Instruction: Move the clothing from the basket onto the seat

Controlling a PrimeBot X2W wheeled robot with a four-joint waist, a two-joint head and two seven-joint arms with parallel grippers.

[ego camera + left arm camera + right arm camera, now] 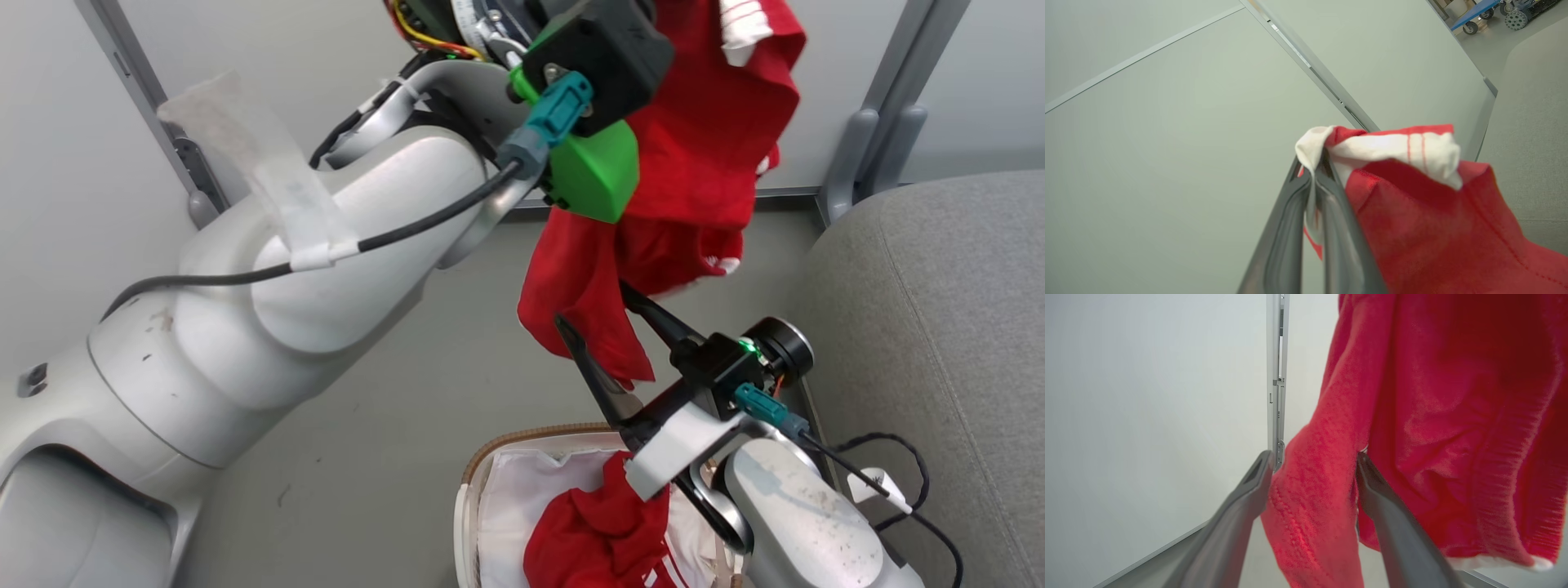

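Note:
A red garment [702,139] with white trim [1392,149] hangs high in the air, above and beyond the basket. My left gripper [1312,163] is shut on its white-trimmed edge; in the head view its fingers are out of frame, beyond the top edge. My right gripper [596,314] is open below it, one finger on each side of the garment's dangling lower flap [1310,498]. A second red garment [596,531] lies crumpled in the basket [522,437] on the white liner [522,490]. The grey seat [939,327] lies to the right.
A pale wall with metal uprights [882,106] stands behind the hanging garment. My left forearm [326,269] crosses the left of the head view. Black cables and a white tag hang from my right arm, in front of the seat.

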